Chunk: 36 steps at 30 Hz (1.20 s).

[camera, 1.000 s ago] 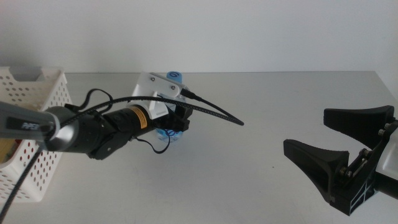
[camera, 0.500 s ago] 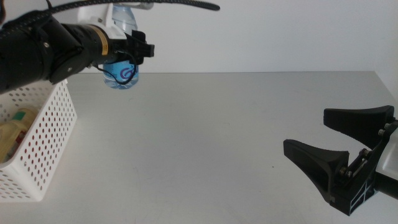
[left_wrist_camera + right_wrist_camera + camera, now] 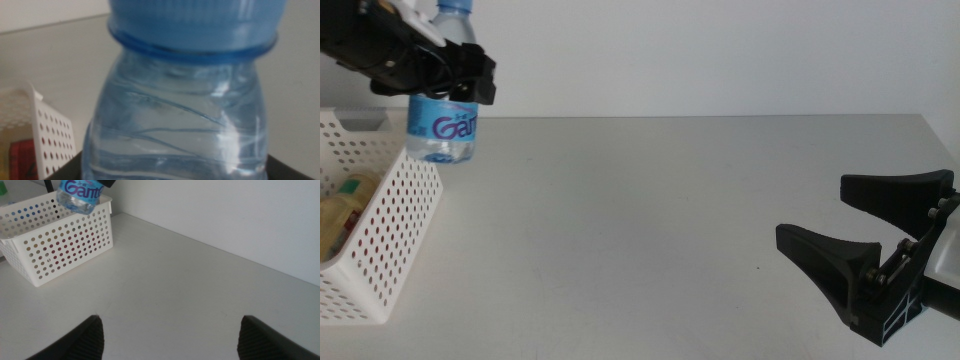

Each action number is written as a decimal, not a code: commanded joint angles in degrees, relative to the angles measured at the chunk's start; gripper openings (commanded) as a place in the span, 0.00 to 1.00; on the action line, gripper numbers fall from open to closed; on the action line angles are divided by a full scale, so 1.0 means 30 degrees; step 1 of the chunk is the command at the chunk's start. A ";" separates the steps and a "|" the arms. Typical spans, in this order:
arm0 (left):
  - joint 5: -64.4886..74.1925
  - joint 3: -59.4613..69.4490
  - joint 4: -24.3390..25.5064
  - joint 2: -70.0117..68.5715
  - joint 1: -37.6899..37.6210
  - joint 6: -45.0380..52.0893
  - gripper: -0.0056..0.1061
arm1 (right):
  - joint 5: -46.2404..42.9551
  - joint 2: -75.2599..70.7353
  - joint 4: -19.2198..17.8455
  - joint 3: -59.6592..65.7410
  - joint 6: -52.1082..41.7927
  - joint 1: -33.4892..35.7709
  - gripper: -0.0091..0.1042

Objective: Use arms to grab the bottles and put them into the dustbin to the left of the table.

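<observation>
Nearest you in the middle view, your right gripper [image 3: 840,262] waits at the lower right corner of the table [image 3: 660,220], its two dark jaws spread wide with nothing between them. The right wrist view confirms this — only bare tabletop lies between the jaw tips.

Look past that across the open table to the far left. There you see the dustbin [image 3: 382,240], a white perforated basket sitting at the left edge of the table. Inside it, through the open top, you can make out a pale-yellow bottle [image 3: 342,205] lying down, and the left wrist view shows a bit of something red [image 3: 21,159] behind the basket wall; you cannot tell more about it from that sliver.

Above the basket's right-hand wall, your left gripper [image 3: 448,78] holds the water bottle [image 3: 442,122] in the air. The bottle hangs roughly upright, blue cap up, its blue lettered label facing the middle camera, and its base sits by the basket's far right corner — not yet down inside. The dark fingers are clamped around the bottle's upper part, below the cap. In the left wrist view the bottle's neck and blue cap [image 3: 192,22] fill nearly the whole picture, so close that the jaws show only as dark edges at the bottom corners.
</observation>
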 commanded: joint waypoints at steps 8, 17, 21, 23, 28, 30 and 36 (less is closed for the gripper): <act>0.3587 -0.1497 -0.3256 -0.0799 0.5784 0.5080 0.03 | -0.1358 -0.0087 -0.0210 -0.0566 -0.0234 0.0063 0.74; 0.5046 -0.1497 -0.2989 0.1245 0.8746 0.6122 0.03 | -0.1358 -0.0087 -0.0210 -0.0566 -0.0234 0.0063 0.74; 0.4933 -0.1497 -0.2806 0.2355 0.9307 0.6122 0.03 | -0.1358 -0.0087 -0.0210 -0.0566 -0.0234 0.0063 0.74; 0.5068 -0.1497 -0.2450 0.2865 0.9399 0.6122 0.03 | -0.1358 -0.0087 -0.0210 -0.0566 -0.0234 0.0063 0.74; 0.5122 -0.1497 -0.1923 0.4123 0.9378 0.6122 0.03 | -0.1358 -0.0087 -0.0210 -0.0566 -0.0234 0.0063 0.74; 0.5122 -0.1497 -0.1871 0.4637 0.9378 0.6096 0.03 | -0.1358 -0.0087 -0.0210 -0.0566 -0.0234 0.0063 0.74; 0.5127 -0.1497 -0.1726 0.5579 0.9378 0.6127 0.15 | -0.1358 -0.0087 -0.0210 -0.0566 -0.0234 0.0063 0.74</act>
